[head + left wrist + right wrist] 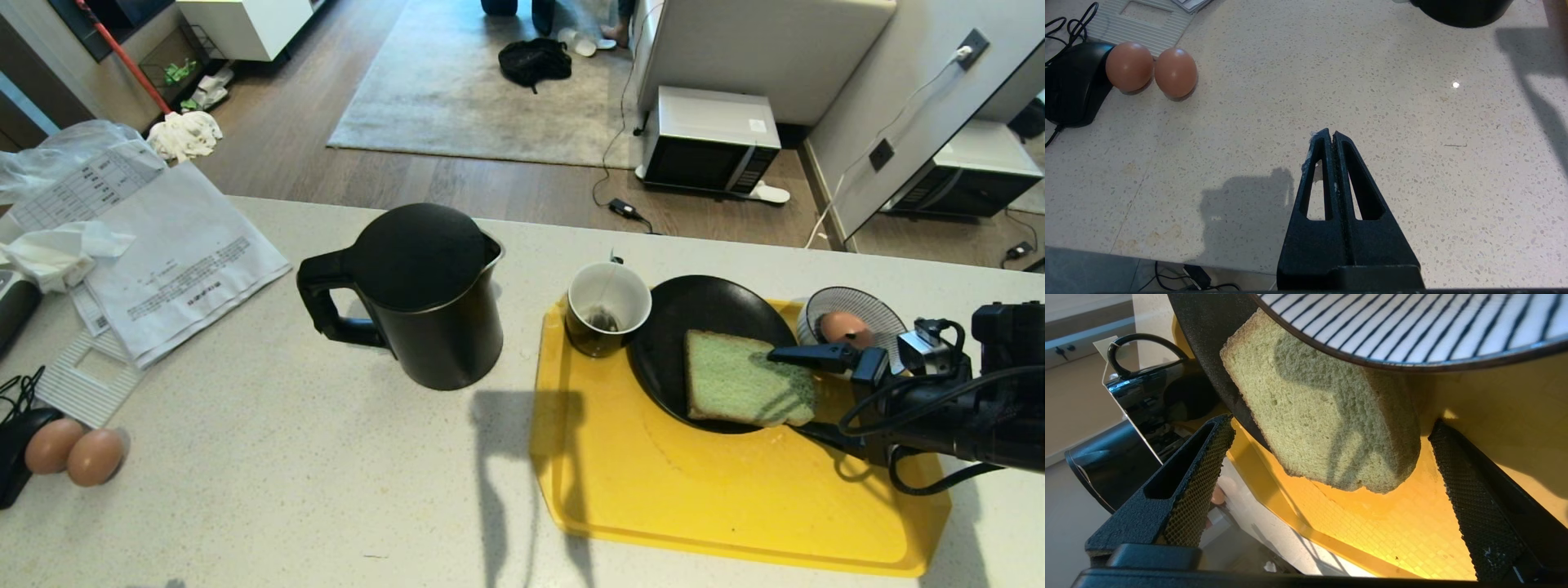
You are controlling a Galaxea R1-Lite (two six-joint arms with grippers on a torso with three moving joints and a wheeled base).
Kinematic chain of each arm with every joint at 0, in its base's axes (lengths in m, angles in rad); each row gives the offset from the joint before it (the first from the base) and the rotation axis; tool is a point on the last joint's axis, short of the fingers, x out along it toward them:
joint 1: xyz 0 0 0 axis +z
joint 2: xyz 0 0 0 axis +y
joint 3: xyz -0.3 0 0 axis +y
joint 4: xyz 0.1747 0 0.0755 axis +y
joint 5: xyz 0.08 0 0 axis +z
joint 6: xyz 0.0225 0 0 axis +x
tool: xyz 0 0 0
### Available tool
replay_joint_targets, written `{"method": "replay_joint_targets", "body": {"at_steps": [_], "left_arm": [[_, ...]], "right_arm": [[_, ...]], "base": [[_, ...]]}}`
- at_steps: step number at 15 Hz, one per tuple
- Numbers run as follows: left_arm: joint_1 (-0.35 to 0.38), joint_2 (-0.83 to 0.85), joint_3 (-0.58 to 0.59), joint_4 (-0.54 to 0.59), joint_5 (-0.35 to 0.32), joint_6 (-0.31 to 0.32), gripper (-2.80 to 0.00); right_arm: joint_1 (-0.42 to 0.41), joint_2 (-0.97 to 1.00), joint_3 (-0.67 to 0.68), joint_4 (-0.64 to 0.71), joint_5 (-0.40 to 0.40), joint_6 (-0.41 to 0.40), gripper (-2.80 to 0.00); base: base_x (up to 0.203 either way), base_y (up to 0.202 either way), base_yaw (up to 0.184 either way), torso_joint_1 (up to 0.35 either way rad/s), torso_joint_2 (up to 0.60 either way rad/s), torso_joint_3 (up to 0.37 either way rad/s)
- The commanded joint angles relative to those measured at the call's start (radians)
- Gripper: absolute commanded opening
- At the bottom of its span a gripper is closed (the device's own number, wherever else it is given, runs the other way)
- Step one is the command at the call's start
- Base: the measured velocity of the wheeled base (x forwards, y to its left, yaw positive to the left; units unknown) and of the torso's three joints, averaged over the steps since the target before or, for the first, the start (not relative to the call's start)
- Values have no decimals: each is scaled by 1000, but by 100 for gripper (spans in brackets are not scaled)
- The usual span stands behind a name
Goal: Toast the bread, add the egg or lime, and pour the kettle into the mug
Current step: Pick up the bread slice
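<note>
Strong light falls from above and behind me, throwing a long hard shadow of my arm across the counter (269, 490) and onto the yellow tray (735, 506). My left gripper (1331, 136) casts a soft grey blot on the stone, beside one small white glint. In my right wrist view, finger shadows cross the bread (1323, 408) — the tray glows orange, and the near pads (1196, 477) stay sharp. Head view bows at its edges.

Bare counter (269, 457) open between kettle (420, 298) and two eggs (73, 453), mug (608, 309) touching plate (702, 327), striped bowl (857, 314) crowding the bread (747, 377), tray (694, 506) front bare, papers (175, 261) far left
</note>
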Motion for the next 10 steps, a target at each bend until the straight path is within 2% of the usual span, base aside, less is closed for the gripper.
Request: {"method": "replay_joint_targets", "body": {"at_steps": [1, 3, 4, 10], "left_arm": [[0, 0, 0, -1, 0, 0, -280], [0, 0, -1, 0, 0, 0, -280], [0, 0, 0, 0, 0, 0, -280], [0, 0, 0, 0, 1, 0, -280]], "right_arm": [[0, 3, 0, -11, 5, 5, 0], [0, 2, 6, -26, 5, 5, 0], [0, 2, 6, -27, 5, 4, -280], [0, -4, 31, -27, 0, 1, -280]], "base": [[0, 0, 0, 0, 0, 0], [0, 0, 0, 0, 0, 0], [0, 0, 0, 0, 0, 0], [0, 0, 0, 0, 0, 0]]}}
